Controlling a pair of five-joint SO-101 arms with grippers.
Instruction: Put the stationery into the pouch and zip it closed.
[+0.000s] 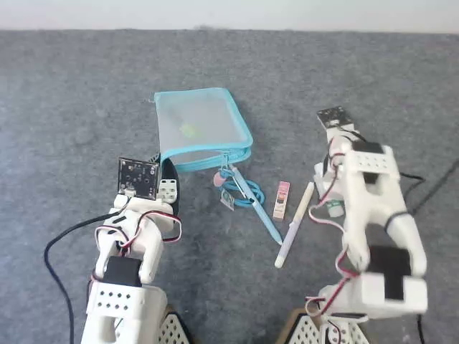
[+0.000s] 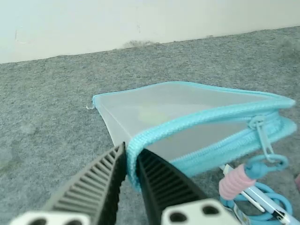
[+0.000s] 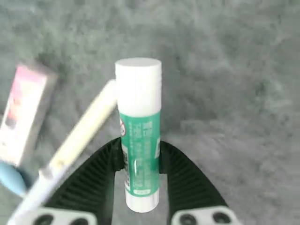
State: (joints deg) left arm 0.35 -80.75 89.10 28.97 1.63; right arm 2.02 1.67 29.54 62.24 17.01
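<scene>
From above, the soft translucent pouch point(image 1: 204, 129) lies flat on the grey tabletop point(image 1: 72, 93) with a faint greenish patch inside. A blue pen point(image 1: 264, 215), white pen point(image 1: 292, 228) and eraser point(image 1: 281, 199) lie just beside it. At the left wrist, the left gripper point(image 2: 131, 151) pinches the pouch's floppy teal zip edge, probably the surest hold. At the right wrist, the right gripper point(image 3: 139, 144) clamps the labelled body of a glue stick point(image 3: 139, 93), which looks light, rigid and smooth.

Pouch point(image 2: 187, 105): translucent matt sheet, probably plastic, woven cloth edging. Glue stick point(image 3: 138, 117): smooth plastic. Table point(image 1: 72, 86): rough fibrous cloth.
</scene>
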